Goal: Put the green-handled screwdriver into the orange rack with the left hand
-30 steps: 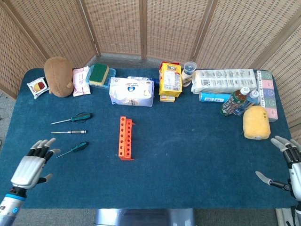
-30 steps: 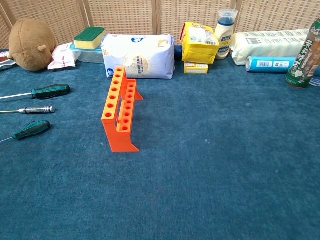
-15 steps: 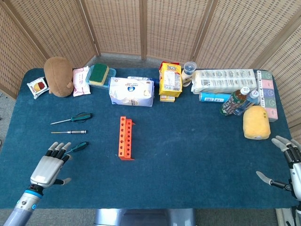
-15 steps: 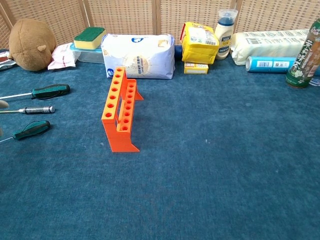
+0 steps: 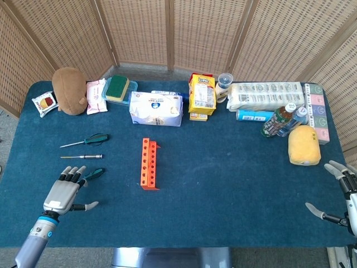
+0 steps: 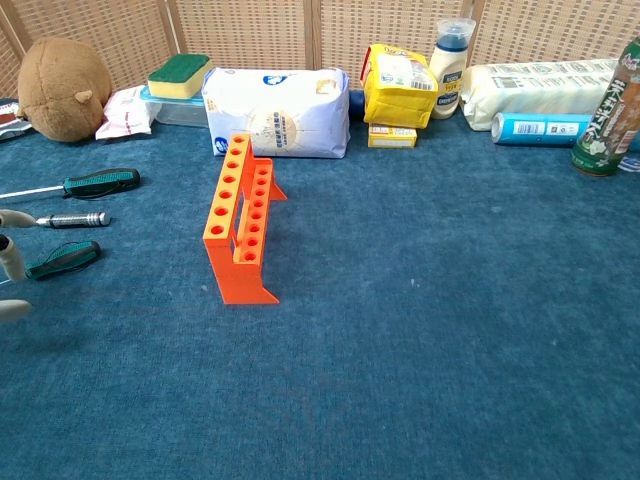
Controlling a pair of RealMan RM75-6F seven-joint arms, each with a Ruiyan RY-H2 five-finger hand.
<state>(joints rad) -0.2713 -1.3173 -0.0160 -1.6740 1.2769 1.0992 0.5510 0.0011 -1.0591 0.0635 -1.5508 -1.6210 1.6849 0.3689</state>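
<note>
Green-handled screwdriver point(image 5: 92, 175) lay flat on the blue desk point(image 5: 223, 178), left of the orange rack point(image 5: 148, 163), handle toward the rack, thin shaft pointing away. It was the nearest of three drivers laid in a row left of the rack; the chest view showed its handle point(image 6: 63, 259) lying free on the cloth.

Left hand point(image 5: 62, 193) hovered palm-down just at that screwdriver, fingers point(image 5: 74, 176) apart and holding nothing, tips near where the shaft meets the handle. Whether they touched it could not be told. In the chest view only fingertips point(image 6: 12, 258) showed at the frame's left edge.

Metal-handled driver point(image 5: 81, 157) lay next out from the rack's left side, and a second green-and-black driver point(image 5: 85, 140) beyond that. None were in the rack.

Rack stood upright mid-desk, two stepped rows of holes, all empty in the chest view point(image 6: 240, 218).

Behind the rack: white tissue pack point(image 5: 156, 108), yellow bag point(image 5: 202, 94), small jar point(image 5: 224, 84). Behind and left of the rack: brown plush point(image 5: 69, 83), snack packet point(image 5: 44, 103), green sponge point(image 5: 117, 87) on a clear box.

Right of the rack, well apart: long white pack point(image 5: 266, 95), blue tube point(image 5: 254, 115), bottle point(image 5: 279, 120), yellow plush toy.

Right hand point(image 5: 343, 195) sat at the desk's far right edge, well away from the rack, fingers spread, empty.
</note>
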